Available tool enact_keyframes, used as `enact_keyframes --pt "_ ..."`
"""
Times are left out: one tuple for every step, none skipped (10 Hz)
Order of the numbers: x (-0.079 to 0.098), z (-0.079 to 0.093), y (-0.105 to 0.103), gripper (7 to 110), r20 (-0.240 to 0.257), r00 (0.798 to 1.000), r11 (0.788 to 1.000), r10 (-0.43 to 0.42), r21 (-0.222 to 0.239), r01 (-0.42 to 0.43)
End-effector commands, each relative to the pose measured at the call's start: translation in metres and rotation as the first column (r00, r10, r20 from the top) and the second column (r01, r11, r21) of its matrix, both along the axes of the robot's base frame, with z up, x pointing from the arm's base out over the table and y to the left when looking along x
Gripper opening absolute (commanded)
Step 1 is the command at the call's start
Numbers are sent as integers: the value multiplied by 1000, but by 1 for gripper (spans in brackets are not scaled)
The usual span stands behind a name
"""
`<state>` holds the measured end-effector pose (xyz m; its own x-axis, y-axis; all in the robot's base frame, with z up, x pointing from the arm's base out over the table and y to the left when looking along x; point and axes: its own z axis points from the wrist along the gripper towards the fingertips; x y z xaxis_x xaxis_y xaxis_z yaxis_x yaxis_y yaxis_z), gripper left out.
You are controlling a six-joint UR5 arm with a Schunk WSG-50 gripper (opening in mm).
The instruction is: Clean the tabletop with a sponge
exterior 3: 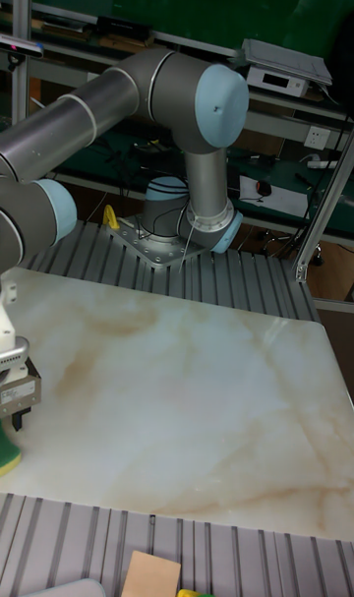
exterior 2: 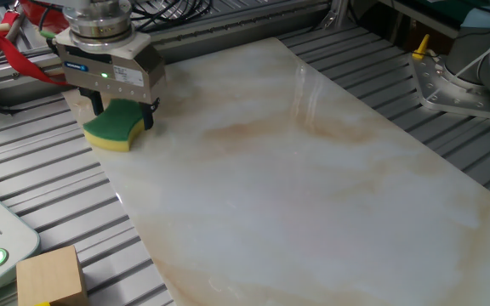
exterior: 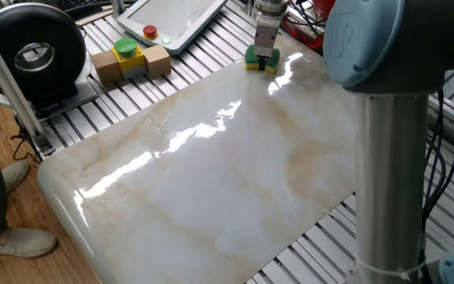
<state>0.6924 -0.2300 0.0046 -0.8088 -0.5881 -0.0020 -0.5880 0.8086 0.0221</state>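
We find the gripper (exterior 2: 123, 116) lowered over the sponge (exterior 2: 117, 125), fingers straddling it; whether they clamp it we cannot tell. The sponge rests at a corner of the tabletop (exterior 2: 313, 187).

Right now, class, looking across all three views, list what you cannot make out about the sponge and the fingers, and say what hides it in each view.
- Sponge, tall fixed view: mostly cut off by the left edge.
- Sponge, one fixed view: its middle is hidden behind the gripper.
- Fingers, the other fixed view: whether they press the sponge cannot be told; the sponge itself hides the left fingertip.
- Tabletop, the other fixed view: the near corner is cut off by the frame.
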Motion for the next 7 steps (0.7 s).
enact_keyframes --pt "5 1 4 88 7 1000 1000 -19 14 19" --pt "5 0 5 88 7 1000 1000 -19 15 19" --pt "3 1 4 88 4 1000 1000 -19 14 19" --pt "3 1 2 88 4 1000 1000 -21 12 21" --pt "3 0 3 88 4 1000 1000 -18 12 17" --pt "2 -2 3 88 4 1000 1000 -18 12 17" --pt "2 -3 3 88 4 1000 1000 -19 12 19"
